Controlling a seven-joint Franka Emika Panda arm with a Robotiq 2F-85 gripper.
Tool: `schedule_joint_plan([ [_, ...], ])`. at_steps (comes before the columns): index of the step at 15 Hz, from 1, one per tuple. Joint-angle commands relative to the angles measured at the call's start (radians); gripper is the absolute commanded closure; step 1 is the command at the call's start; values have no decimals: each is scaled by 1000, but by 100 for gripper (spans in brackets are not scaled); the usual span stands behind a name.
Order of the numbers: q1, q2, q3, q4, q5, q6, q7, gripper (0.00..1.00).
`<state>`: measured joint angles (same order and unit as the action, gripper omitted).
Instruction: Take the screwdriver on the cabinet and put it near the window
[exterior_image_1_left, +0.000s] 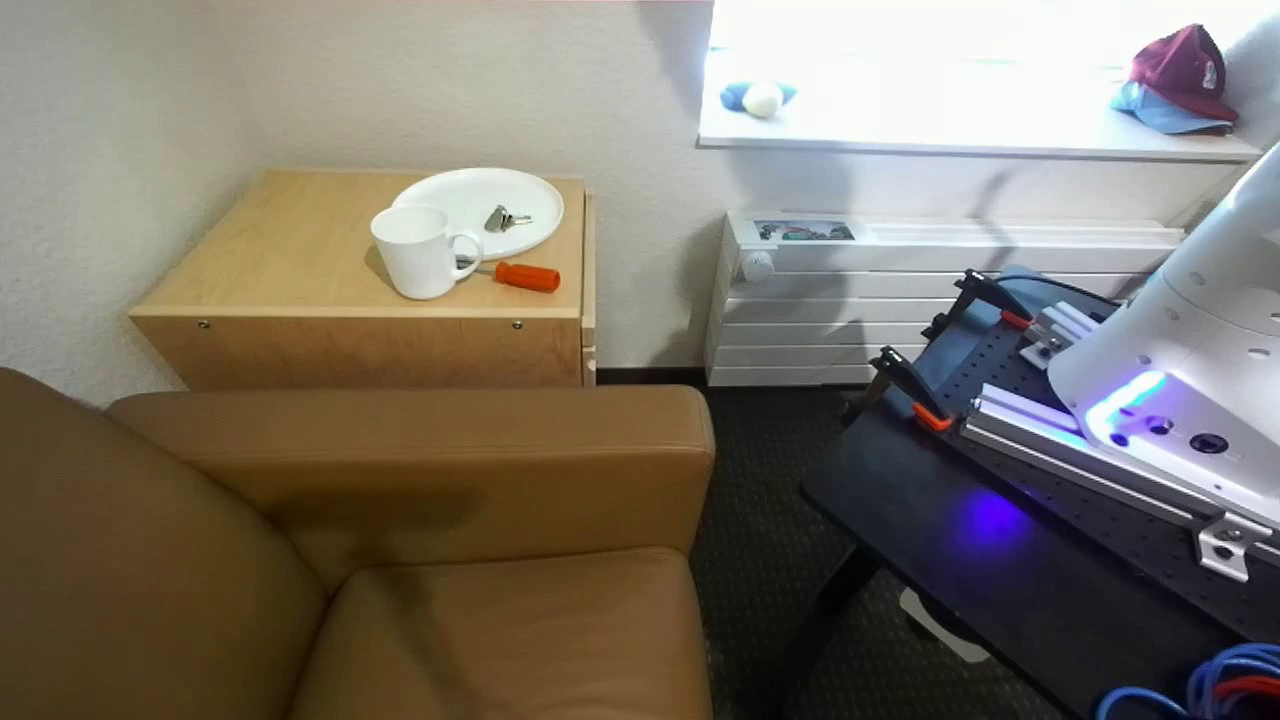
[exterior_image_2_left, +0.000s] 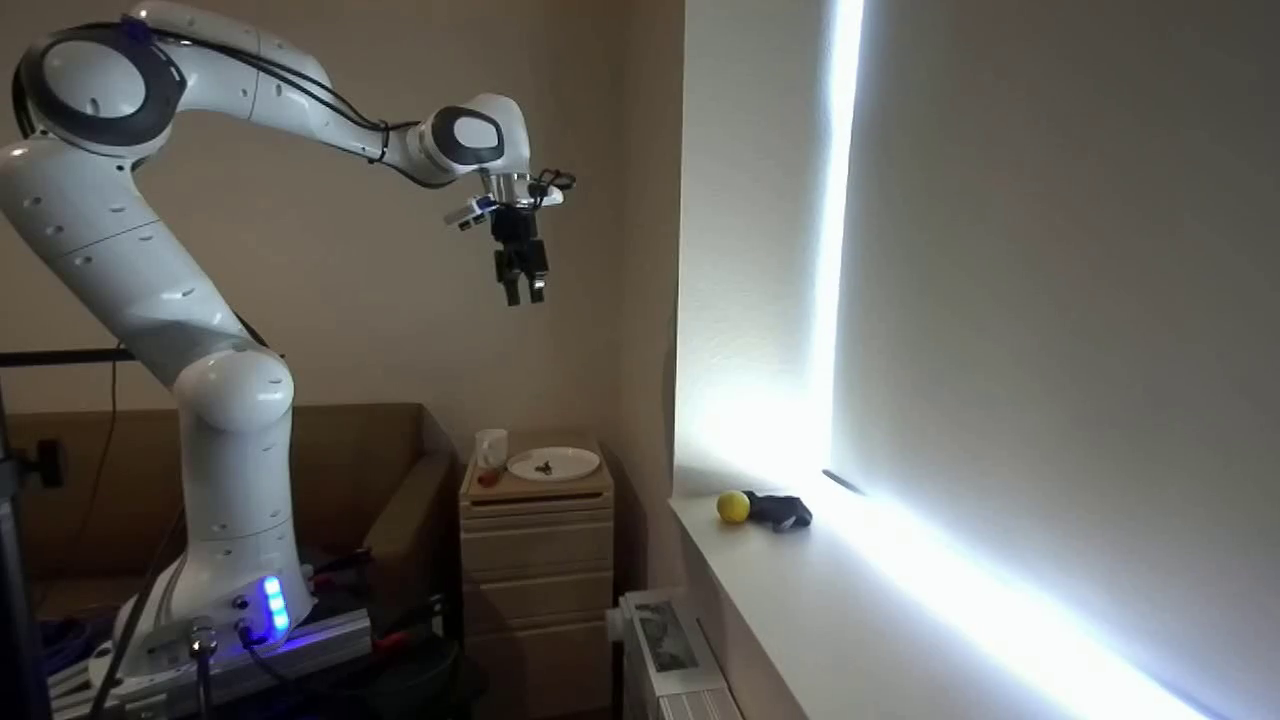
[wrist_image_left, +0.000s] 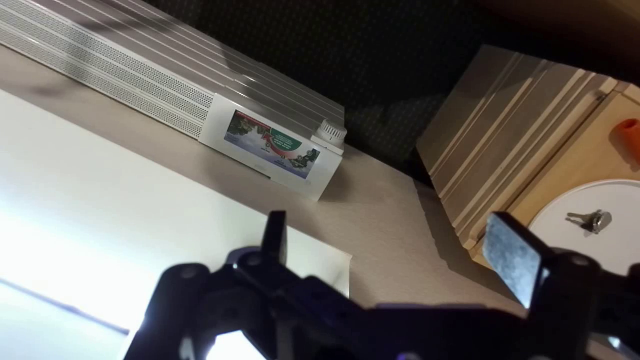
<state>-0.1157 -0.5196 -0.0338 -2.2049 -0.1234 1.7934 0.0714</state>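
The screwdriver (exterior_image_1_left: 527, 277) lies on top of the tan cabinet (exterior_image_1_left: 300, 235). Its orange-red handle points right, and its shaft is partly hidden behind the white cup's handle. In an exterior view the screwdriver (exterior_image_2_left: 489, 478) is small, beside the cup. In the wrist view only its handle end (wrist_image_left: 631, 132) shows at the right edge. The bright window (exterior_image_1_left: 900, 30) has a white sill (exterior_image_1_left: 900, 110), which also shows in the wrist view (wrist_image_left: 150, 200). My gripper (exterior_image_2_left: 525, 292) is open and empty, high in the air above cabinet level, its fingers spread apart in the wrist view (wrist_image_left: 390, 235).
A white cup (exterior_image_1_left: 415, 255) and a white dish (exterior_image_1_left: 540, 205) with keys (exterior_image_1_left: 507, 219) stand beside the screwdriver. A brown armchair (exterior_image_1_left: 450, 420) stands before the cabinet. A radiator (exterior_image_1_left: 800, 310) sits under the sill. A yellow ball (exterior_image_2_left: 733, 507) and caps (exterior_image_1_left: 1180, 75) lie on the sill.
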Motion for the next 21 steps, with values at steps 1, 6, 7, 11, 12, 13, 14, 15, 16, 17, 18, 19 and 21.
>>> schedule_joint_plan([
  [1,8,1,-6,3,-3,-3,3,0],
  [6,65,4,-18,-60,73,-27,-92,0],
  [7,86,-18,-3,-104,96,-17,-105,0],
  [11,198,-61,63,-231,179,-16,-156,0],
  [12,229,-65,85,-258,187,-13,-166,0],
  [13,257,-65,113,-282,183,-6,-169,0],
  [14,278,-65,141,-300,160,10,-173,0],
  [15,289,-65,156,-301,145,28,-165,0],
  [16,295,-67,160,-295,145,27,-158,0],
  [17,289,-42,156,-270,160,-1,-134,0],
  [18,297,-43,165,-271,157,3,-134,0],
  [19,299,-45,167,-271,156,4,-134,0],
  [21,287,-11,190,-292,116,61,-95,0],
])
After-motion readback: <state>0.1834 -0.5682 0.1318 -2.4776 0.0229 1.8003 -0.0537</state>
